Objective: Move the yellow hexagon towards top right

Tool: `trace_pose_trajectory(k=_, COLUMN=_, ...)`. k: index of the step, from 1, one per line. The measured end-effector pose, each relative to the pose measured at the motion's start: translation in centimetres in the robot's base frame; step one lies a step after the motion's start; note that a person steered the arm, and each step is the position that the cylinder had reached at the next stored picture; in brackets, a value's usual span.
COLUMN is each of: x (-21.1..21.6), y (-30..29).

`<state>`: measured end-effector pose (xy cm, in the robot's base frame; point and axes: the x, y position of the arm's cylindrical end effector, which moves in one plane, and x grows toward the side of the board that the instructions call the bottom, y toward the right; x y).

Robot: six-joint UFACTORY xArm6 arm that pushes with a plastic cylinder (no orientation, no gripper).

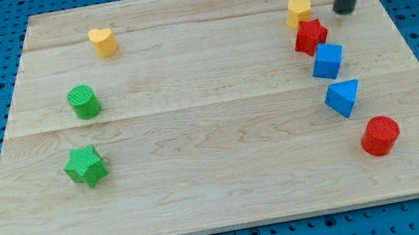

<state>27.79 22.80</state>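
The yellow hexagon (pixel 299 11) sits near the board's top right, touching the red star (pixel 310 36) just below it. My tip (pixel 344 9) is on the board to the right of the yellow hexagon, a short gap apart from it. The rod rises from there to the view's top edge.
A blue cube (pixel 327 61), a blue triangle (pixel 343 98) and a red cylinder (pixel 380 135) run down the right side. A yellow heart (pixel 103 41) is at top left. A green cylinder (pixel 84 102) and a green star (pixel 84 166) are on the left. The wooden board (pixel 221 184) lies on a blue pegboard.
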Motion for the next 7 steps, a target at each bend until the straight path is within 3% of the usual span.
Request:
trace_pose_trajectory(k=1, x=-7.1, y=-4.7)
trace_pose_trajectory(k=3, x=-7.5, y=-32.4)
trace_pose_trajectory(k=4, x=-4.3, y=-39.1)
trace_pose_trajectory(k=5, x=-0.2, y=-40.2)
trace_pose_trajectory(k=7, x=0.6, y=-28.6)
